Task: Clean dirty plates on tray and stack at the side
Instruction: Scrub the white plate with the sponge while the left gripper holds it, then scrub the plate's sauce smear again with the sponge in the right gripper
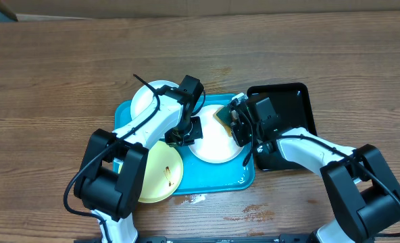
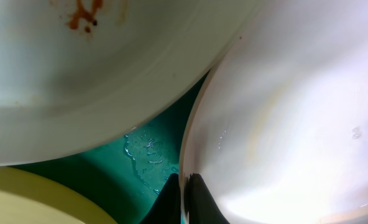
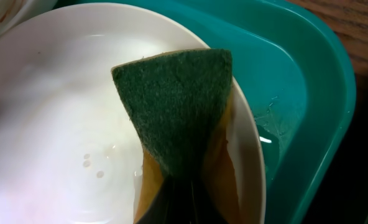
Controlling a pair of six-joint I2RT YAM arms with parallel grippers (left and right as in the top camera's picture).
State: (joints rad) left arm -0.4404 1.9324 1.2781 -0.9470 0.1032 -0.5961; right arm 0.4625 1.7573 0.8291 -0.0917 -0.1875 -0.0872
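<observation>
The turquoise tray [image 1: 244, 181] holds three plates. A white plate [image 1: 213, 145] lies in the tray's right half. My left gripper [image 1: 186, 133] is shut on this plate's left rim [image 2: 185, 186]. My right gripper [image 1: 235, 121] is shut on a green and yellow sponge [image 3: 178, 106], which rests on the same plate's [image 3: 59, 112] right side. A second white plate [image 1: 146, 100] with a red smudge [image 2: 83, 15] lies at the tray's far left. A pale yellow plate [image 1: 161, 174] sits at the tray's near left, over its rim.
A glossy black tray [image 1: 294, 101] lies to the right of the turquoise tray, under my right arm. Water wets the tray floor [image 2: 143, 155], and a small wet patch [image 1: 196, 198] marks the wooden table in front of the tray.
</observation>
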